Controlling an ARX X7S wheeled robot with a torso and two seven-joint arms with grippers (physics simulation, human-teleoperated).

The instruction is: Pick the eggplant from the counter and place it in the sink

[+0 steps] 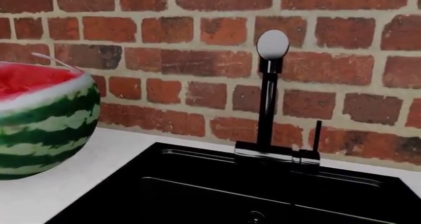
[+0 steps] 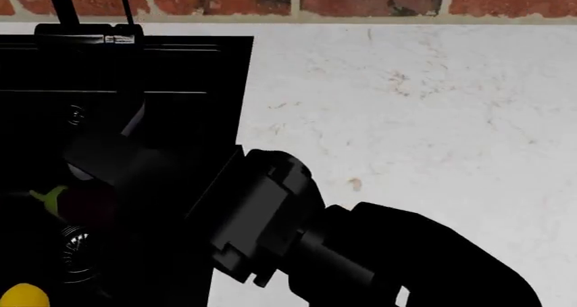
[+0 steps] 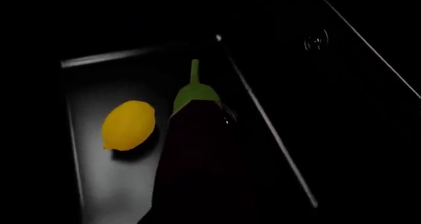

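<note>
The eggplant (image 3: 197,150), dark purple with a green stem cap, fills the middle of the right wrist view and runs back toward the camera, over the floor of the black sink (image 3: 98,86). In the head view its stem and purple body (image 2: 81,200) show at the tip of my right gripper (image 2: 94,185), which reaches from the counter (image 2: 406,117) into the sink (image 2: 180,70). The black fingers are lost against the black basin; the gripper looks shut on the eggplant. My left gripper shows in no view.
A yellow lemon (image 3: 129,125) lies on the sink floor beside the eggplant; it also shows in the head view (image 2: 23,297). The black faucet (image 1: 268,100) stands at the sink's back edge by the brick wall. A cut watermelon (image 1: 43,120) sits on the counter beside the sink (image 1: 197,194).
</note>
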